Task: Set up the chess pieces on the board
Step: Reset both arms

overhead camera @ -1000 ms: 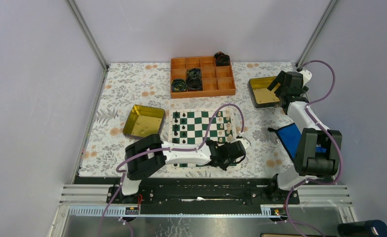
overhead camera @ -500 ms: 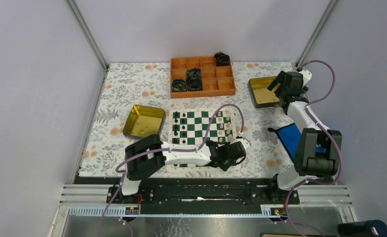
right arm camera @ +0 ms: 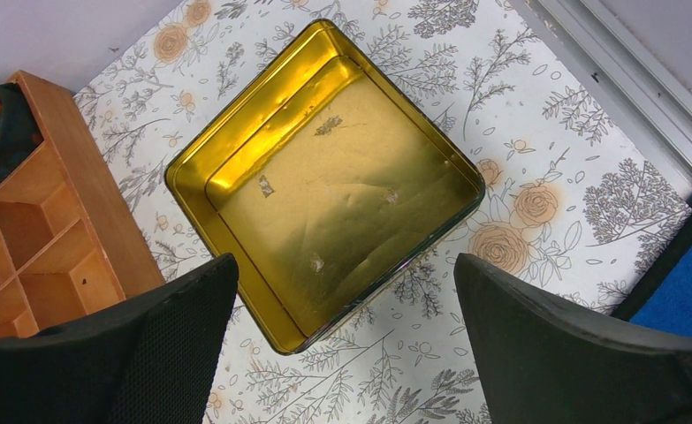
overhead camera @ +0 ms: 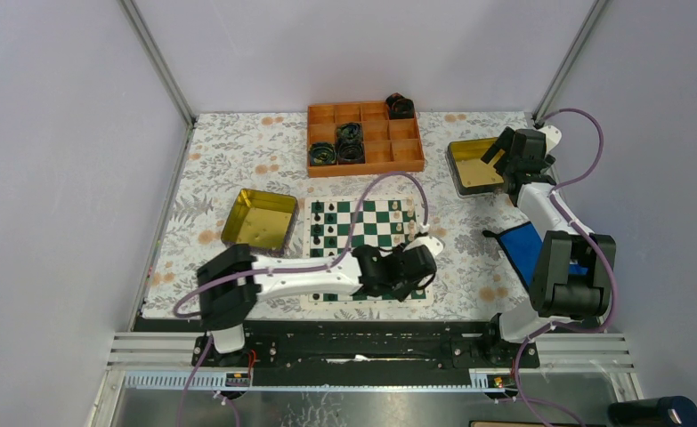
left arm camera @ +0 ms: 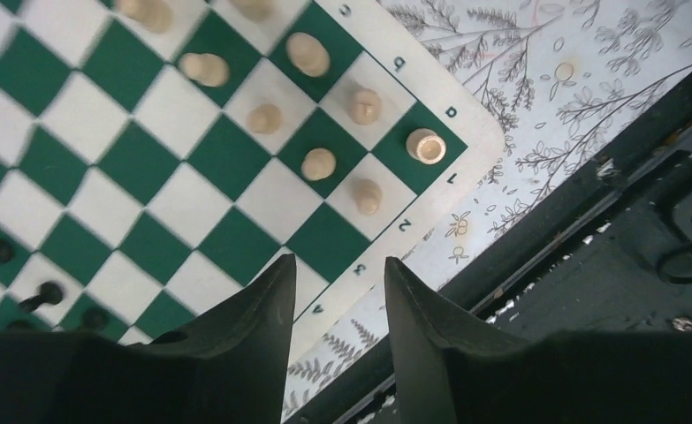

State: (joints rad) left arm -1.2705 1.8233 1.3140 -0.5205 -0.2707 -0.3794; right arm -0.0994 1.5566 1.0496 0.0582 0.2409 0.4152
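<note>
Underneath everything, a bench with a floral cover. At the middle of its near half, flat and square to the edge, the board of green and white squares with a pale border.

Behind the board, toward the far edge, an orange tray of compartments. Just left of the board, a left tin lined in gold. Well off to the far right, a right tin of the same kind, nothing inside but scuffs in the wrist view.

Over the board's near-right corner, the left pincer: jaws parted a moderate way, nothing between them, tips above the border and the last squares. Not touching the board.

Over the right tin, the right pincer: jaws spread wide, holding nothing, one finger to each side of the tin's near corner.

In four tray compartments, black rolls, one of them in the far-right corner cell.

On the board's two right-hand columns, cream pieces, one on the near corner square. On the two left-hand columns, black pieces.
</note>
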